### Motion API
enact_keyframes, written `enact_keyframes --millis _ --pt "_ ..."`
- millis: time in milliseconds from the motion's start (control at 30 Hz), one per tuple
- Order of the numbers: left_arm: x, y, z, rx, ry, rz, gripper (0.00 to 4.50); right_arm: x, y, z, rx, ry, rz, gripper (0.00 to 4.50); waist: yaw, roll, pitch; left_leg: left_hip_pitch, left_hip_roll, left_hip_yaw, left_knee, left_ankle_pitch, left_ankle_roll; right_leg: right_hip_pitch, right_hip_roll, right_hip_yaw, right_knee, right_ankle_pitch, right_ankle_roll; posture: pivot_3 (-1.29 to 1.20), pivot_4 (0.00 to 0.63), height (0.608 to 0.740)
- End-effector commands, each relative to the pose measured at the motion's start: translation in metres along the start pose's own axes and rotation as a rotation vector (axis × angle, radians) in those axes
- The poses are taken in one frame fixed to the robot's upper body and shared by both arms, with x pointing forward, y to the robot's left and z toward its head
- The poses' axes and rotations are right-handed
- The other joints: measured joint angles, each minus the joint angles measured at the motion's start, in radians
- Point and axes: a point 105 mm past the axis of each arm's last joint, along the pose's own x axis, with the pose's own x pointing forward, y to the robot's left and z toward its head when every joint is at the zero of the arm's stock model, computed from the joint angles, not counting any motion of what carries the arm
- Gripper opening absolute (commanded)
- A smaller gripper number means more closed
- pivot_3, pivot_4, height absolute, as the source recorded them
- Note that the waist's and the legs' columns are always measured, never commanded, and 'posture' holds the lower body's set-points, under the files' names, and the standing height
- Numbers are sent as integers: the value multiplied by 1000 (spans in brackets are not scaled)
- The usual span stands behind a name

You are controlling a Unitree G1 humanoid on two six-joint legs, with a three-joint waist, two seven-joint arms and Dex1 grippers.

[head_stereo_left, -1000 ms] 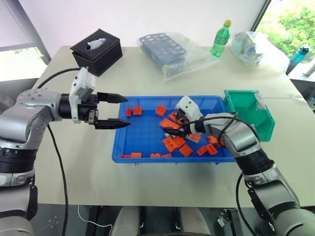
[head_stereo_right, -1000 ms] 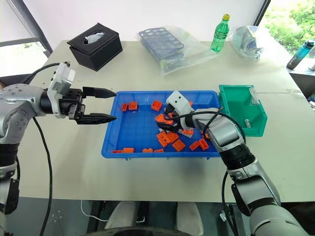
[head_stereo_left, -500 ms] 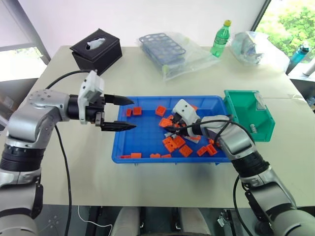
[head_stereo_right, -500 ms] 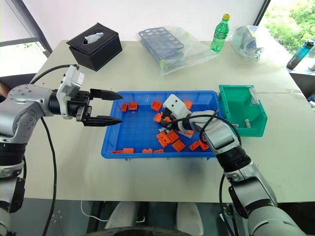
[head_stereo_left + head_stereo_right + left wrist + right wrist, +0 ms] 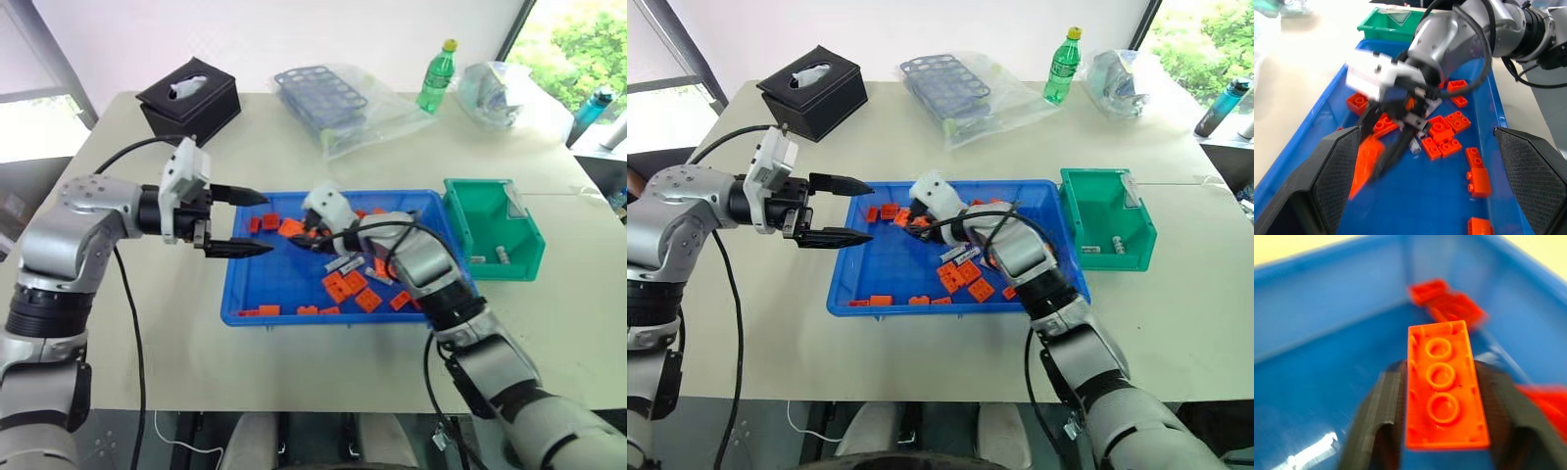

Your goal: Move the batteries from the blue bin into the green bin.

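Observation:
The blue bin (image 5: 333,318) sits mid-table with several orange bricks (image 5: 348,286) scattered in it. A silvery battery (image 5: 341,262) lies among the bricks near the bin's middle. The green bin (image 5: 524,264) stands against the blue bin's right end, with a battery (image 5: 502,255) lying inside it. My right gripper (image 5: 296,235) reaches into the blue bin's far left part, shut on an orange brick (image 5: 1442,387) that lies between its black fingers (image 5: 1376,406). My left gripper (image 5: 240,222) hangs open over the blue bin's left rim, empty.
At the table's far side stand a black tissue box (image 5: 189,100), a tube rack in a clear plastic bag (image 5: 328,98), a green bottle (image 5: 438,76) and a crumpled bag (image 5: 495,83). Bare table lies in front of the bins.
My right gripper has swung left across the blue bin, from its middle toward the left end, now carrying an orange brick. The left gripper has stayed open in place.

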Motion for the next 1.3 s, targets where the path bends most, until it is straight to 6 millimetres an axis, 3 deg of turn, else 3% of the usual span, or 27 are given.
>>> enact_keyframes --millis 33,200,367,567,733,1067,1200,1300 --pt "-1 0 10 51 -11 4 4500 -6 -8 20 -68 -44 -28 4055 1 0 0 0 0 0 0 0 0 0 0 0 0 0 0 0 150 730" --pt "-1 -3 8 46 -7 -4 4500 -34 -8 34 -103 -81 22 4055 -3 0 0 0 0 0 0 0 0 0 0 0 0 0 0 0 150 730" --pt "2 -4 7 45 -5 -22 4500 -51 -16 20 -251 15 105 4055 -3 0 0 0 0 0 0 0 0 0 0 0 0 0 0 0 150 730" --pt "7 -5 9 49 -14 -41 4500 -52 -38 4 -346 106 133 4055 -7 0 0 0 0 0 0 0 0 0 1 0 0 0 0 0 150 730" --pt "7 -8 12 50 -20 -51 4500 -58 -33 -18 -491 158 251 4055 -3 -1 0 0 0 0 0 0 0 0 0 0 0 0 0 0 150 730" --pt "8 -8 12 47 -26 -41 4500 -56 -43 -9 -477 83 210 4055 -6 -1 0 0 1 0 1 0 0 0 0 0 0 0 0 0 150 730" --pt "8 -9 8 31 -39 -33 4500 -64 -37 1 -442 26 264 4055 -3 -1 1 0 1 0 1 0 0 0 0 0 0 0 0 0 150 730" --pt "9 -7 2 27 -37 -11 4500 -72 -33 -5 -464 59 323 4055 -3 -1 1 0 0 0 1 0 0 0 0 0 0 0 0 0 150 730"
